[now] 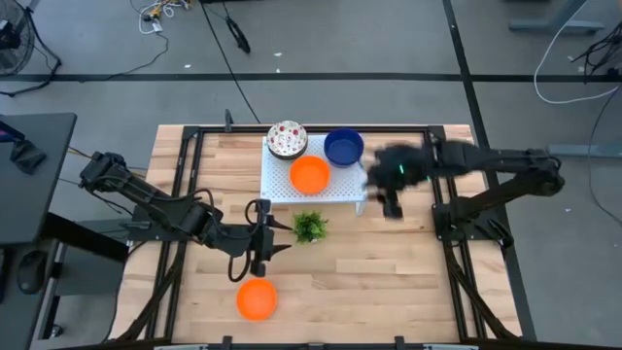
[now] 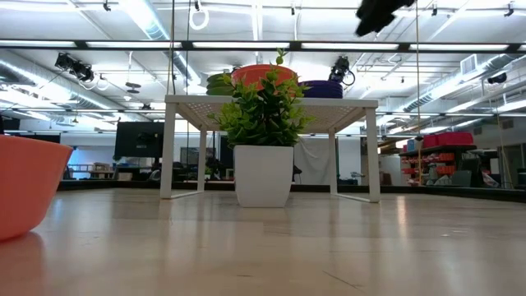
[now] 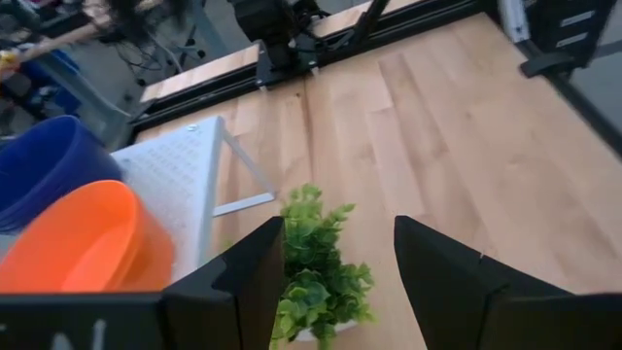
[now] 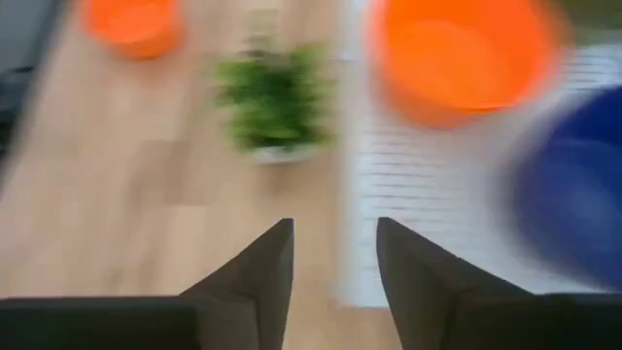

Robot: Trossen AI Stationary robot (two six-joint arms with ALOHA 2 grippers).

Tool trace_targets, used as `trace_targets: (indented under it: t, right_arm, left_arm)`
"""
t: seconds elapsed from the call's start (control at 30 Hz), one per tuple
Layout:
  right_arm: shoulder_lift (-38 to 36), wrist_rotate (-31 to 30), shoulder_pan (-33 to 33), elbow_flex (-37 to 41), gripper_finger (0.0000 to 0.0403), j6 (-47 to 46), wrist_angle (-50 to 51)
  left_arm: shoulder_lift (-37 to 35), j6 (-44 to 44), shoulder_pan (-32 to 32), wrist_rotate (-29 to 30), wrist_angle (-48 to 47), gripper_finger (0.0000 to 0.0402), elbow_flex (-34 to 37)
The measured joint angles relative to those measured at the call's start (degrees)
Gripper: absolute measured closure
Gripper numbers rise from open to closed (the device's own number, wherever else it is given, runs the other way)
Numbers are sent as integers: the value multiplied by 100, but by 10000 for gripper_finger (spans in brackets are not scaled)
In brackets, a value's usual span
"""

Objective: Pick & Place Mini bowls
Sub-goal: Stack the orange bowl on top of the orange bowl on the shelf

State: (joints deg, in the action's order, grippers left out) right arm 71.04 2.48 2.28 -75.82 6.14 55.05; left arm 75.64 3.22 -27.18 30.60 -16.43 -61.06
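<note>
Three mini bowls [image 1: 310, 175] sit on the rack [image 1: 342, 188]

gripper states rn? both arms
Left tool: open, empty, by the small potted plant.
Right tool: open, empty, at the white rack's edge.

Three mini bowls are sitting on the rack [image 1: 313, 175] toward the back of the counter [image 1: 389, 282]: one [image 1: 288, 139] at its back left corner, one [image 1: 343, 147] at its back right, one [image 1: 310, 175] in front between them. The plant [image 1: 310, 227] is standing just before the rack. A fourth bowl [image 1: 257, 298] is lying alone near the front, left of the plant. The left tool [image 1: 276, 239] is hanging between plant and that bowl; the right tool [image 1: 391, 206] is hanging beside the rack's right end.
</note>
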Motion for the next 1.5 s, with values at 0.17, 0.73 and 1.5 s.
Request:
trace_targets:
  t: [0.17, 0.73, 1.5]
  right_arm:
    - [-413, -72, -1428, 1259, 275, -884, -1219]
    - [-266, -796, -3456, 4231, 331, -1257, -6758]
    - [-266, -912, -3346, 4256, 351, -1154, -6918]
  left_arm:
    - [0, -105, -56, -250, 4, 203, 0]
    - [1112, -2231, -2192, -726, 240, 237, 4]
    - [2308, -5335, -2169, -2642, 479, 243, -9]
